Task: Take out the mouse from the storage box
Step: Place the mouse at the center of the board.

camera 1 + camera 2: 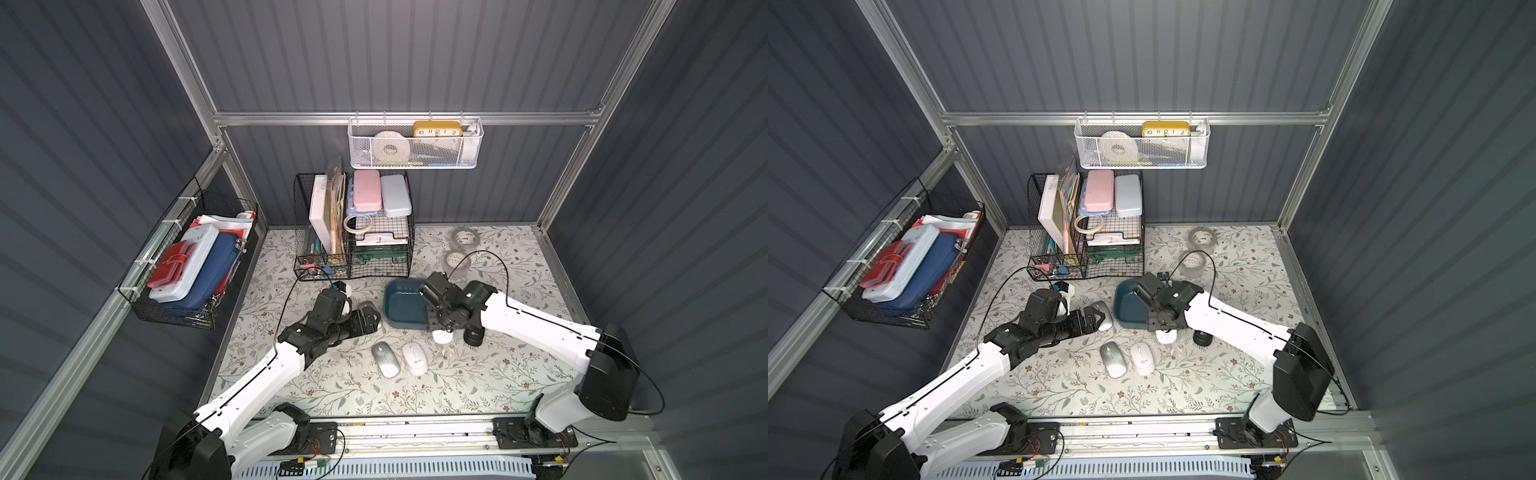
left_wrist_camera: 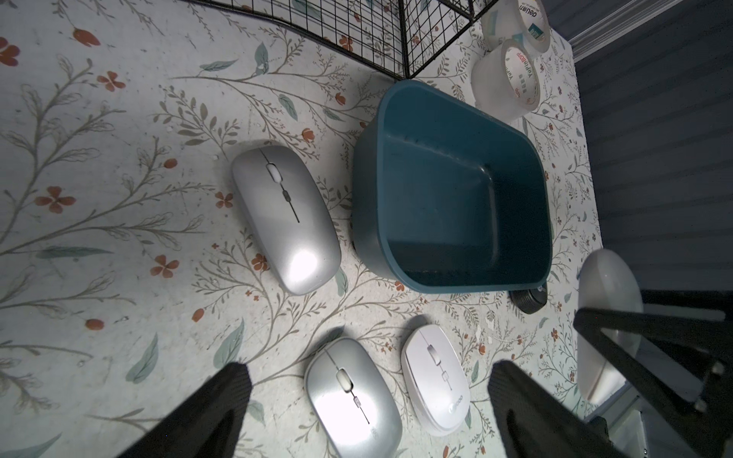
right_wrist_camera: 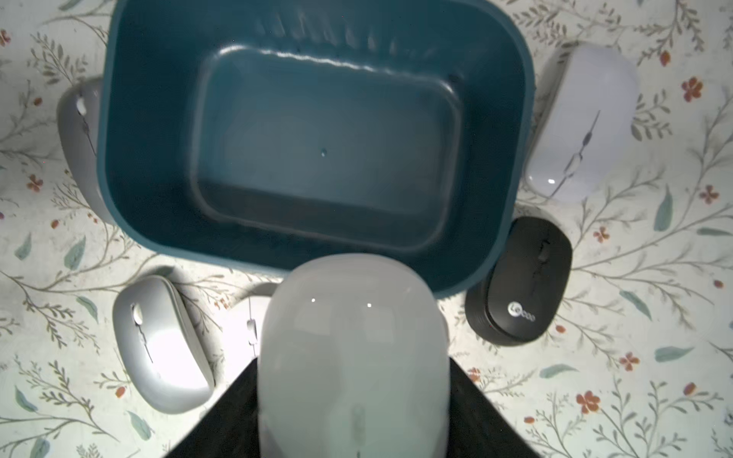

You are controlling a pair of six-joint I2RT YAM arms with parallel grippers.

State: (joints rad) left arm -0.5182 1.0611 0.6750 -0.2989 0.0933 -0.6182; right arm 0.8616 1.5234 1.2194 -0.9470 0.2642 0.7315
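The dark teal storage box point(image 1: 400, 306) point(image 3: 325, 150) stands on the flowered table with nothing inside it. My right gripper point(image 3: 353, 396) is shut on a white mouse point(image 3: 353, 337) point(image 1: 441, 336), which hangs just outside the box's near rim. My left gripper point(image 2: 369, 380) is open to the left of the box, over the table, and holds nothing. A long silver mouse point(image 2: 285, 218) lies beside the box's left wall. A smaller silver mouse point(image 1: 384, 359) and a white mouse point(image 1: 414, 358) lie side by side in front of the box.
A black mouse point(image 3: 519, 281) and another white mouse point(image 3: 583, 123) lie by the box's right side. Two clear tape rolls point(image 1: 457, 264) sit behind it. A black wire rack point(image 1: 353, 232) stands at the back. Baskets hang on the left point(image 1: 187, 266) and back point(image 1: 415, 143) walls.
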